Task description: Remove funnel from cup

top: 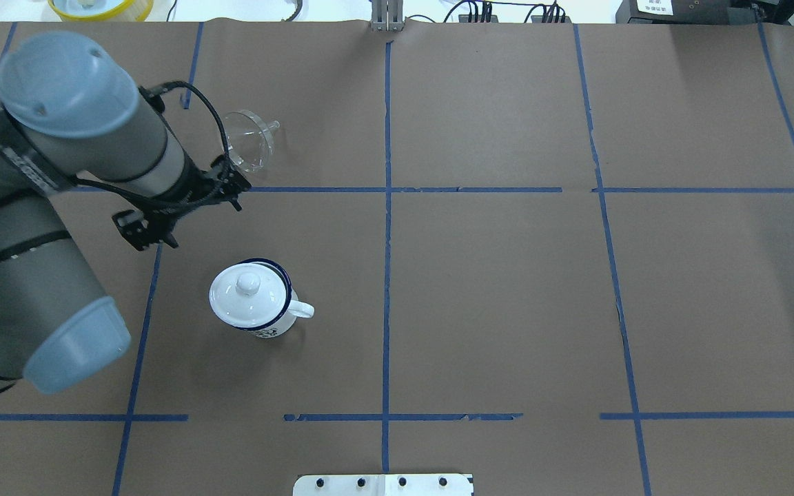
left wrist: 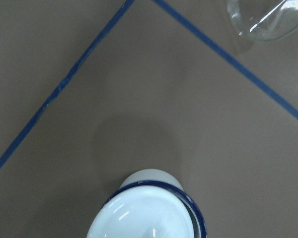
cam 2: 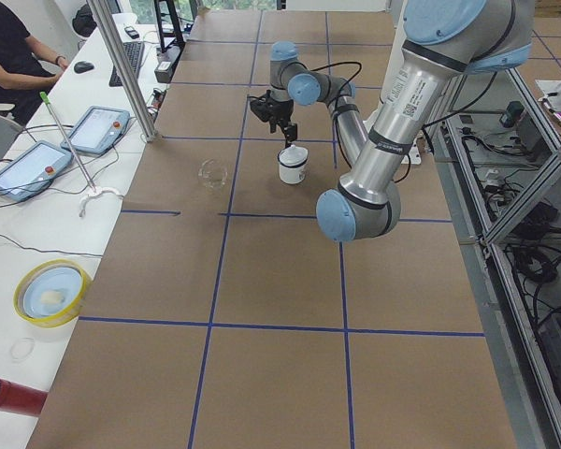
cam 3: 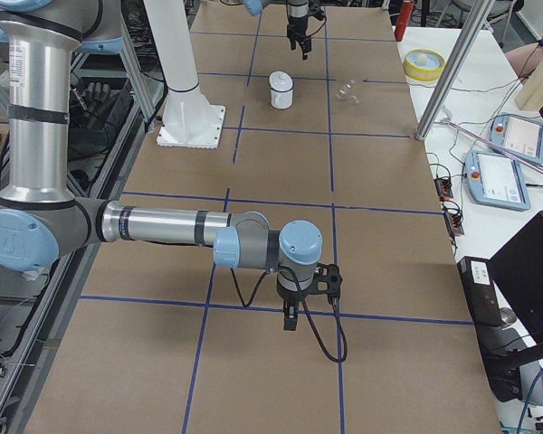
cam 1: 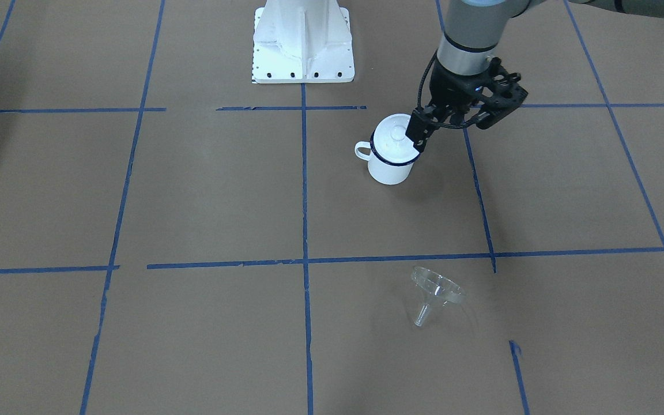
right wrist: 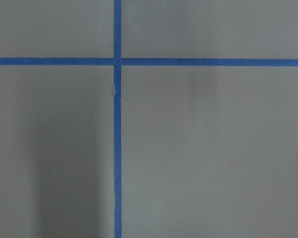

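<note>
The clear funnel (cam 1: 437,291) lies on its side on the brown table, well apart from the cup, with its spout resting on the paper. It also shows in the overhead view (top: 249,141) and at the top of the left wrist view (left wrist: 265,20). The white cup (cam 1: 389,170) with a dark blue rim stands upright with a white domed lid (top: 245,296) on it. My left gripper (cam 1: 453,124) hovers open and empty just beside and above the cup, between cup and funnel (top: 183,210). My right gripper (cam 3: 290,316) hangs over bare table far away; it is open and empty.
The white robot base plate (cam 1: 303,40) stands behind the cup. Blue tape lines cross the brown paper. A yellow bowl (top: 100,7) sits past the far edge. A side desk holds tablets (cam 2: 93,131), and a person (cam 2: 14,47) sits there.
</note>
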Available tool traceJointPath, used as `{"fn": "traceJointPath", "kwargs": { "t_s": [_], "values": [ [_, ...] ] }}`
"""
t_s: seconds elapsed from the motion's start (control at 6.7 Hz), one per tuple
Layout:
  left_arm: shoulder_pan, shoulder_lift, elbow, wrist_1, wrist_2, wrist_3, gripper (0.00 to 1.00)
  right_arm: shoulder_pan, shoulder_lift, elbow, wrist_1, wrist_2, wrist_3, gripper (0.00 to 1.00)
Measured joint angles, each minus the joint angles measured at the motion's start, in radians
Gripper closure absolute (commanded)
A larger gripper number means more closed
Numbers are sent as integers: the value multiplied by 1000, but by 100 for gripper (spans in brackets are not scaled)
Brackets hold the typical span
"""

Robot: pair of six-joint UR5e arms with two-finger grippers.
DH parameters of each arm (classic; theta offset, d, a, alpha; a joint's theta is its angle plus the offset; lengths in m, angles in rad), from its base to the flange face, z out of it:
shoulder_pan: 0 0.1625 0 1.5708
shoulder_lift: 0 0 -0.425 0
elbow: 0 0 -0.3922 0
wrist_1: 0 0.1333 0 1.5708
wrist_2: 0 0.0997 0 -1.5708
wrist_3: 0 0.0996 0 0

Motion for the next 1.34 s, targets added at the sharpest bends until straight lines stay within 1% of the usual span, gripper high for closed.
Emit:
{"fn": "traceJointPath", "kwargs": {
  "t_s": [0.15, 0.45, 0.6, 0.75, 0.9, 1.04, 1.19, 1.34],
  "values": [
    [-96, 44, -9, 1, -30, 163, 0, 0, 0, 0, 0, 0, 0, 0],
    [-333, 168, -9, 1, -101, 568, 0, 0, 0, 1, 0, 0, 0, 0],
    [-451, 236, 8, -1, -131, 806, 0, 0, 0, 1, 0, 0, 0, 0],
    [-564, 296, 49, -5, -158, 1058, 0, 0, 0, 1, 0, 0, 0, 0],
    [-675, 343, 118, -9, -176, 1309, 0, 0, 0, 0, 0, 0, 0, 0],
    [-774, 376, 222, -29, -184, 1523, 0, 0, 0, 0, 0, 0, 0, 0],
    [-829, 398, 319, -73, -197, 1650, 0, 0, 0, 0, 0, 0, 0, 0],
    [-855, 432, 385, -139, -238, 1711, 0, 0, 0, 1, 0, 0, 0, 0]
  ]
}}
